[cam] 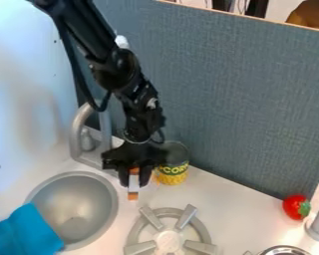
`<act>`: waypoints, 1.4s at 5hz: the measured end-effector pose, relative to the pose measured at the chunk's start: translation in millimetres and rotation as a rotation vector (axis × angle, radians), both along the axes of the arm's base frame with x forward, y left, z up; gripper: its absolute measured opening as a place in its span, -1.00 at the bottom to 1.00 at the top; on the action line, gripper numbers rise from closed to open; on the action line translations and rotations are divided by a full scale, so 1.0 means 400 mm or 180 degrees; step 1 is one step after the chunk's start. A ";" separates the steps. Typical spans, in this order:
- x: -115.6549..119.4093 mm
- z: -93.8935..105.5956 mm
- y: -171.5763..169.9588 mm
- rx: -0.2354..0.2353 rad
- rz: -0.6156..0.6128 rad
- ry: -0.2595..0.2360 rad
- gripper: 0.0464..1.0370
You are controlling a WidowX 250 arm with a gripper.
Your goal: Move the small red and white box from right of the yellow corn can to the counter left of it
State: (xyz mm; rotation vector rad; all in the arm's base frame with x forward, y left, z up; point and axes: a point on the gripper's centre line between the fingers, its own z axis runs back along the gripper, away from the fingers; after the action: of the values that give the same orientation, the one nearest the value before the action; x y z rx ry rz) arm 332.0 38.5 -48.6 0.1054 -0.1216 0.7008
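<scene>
Beyond the grey four-pronged burner, we see the black two-finger claw gripping a slim orange-and-white block, long axis downward, near the round metal sink's right rim. Behind, a yellow-labelled cylindrical can stands by the white counter's back edge.

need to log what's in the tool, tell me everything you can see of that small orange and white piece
The small piece is narrow and straight-sided, orange at its upper and lower ends, with a pale, whitish middle. It hangs roughly upright between the fingers of the black tool, its lower end showing below them. It is seen between the sink and the burner. Its material, and whether it touches the counter, can't be told.
</scene>
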 end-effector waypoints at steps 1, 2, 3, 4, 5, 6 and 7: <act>-0.007 -0.030 0.009 0.0110 -0.0038 0.0060 -0.26; 0.002 -0.037 0.007 0.0090 -0.0030 -0.0019 -0.26; 0.002 -0.061 0.006 0.0080 -0.0029 -0.0037 -0.26; 0.007 -0.064 0.002 0.0056 -0.0053 -0.0126 -0.26; 0.007 -0.069 -0.004 -0.0013 -0.0082 -0.0193 -0.12; -0.003 -0.070 -0.013 -0.0088 -0.0041 -0.0222 0.52; -0.007 -0.069 -0.013 -0.0142 -0.0033 -0.0242 0.94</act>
State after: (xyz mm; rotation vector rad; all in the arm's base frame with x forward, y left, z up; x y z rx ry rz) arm 329.0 33.3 -76.3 0.0354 -0.1791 0.6972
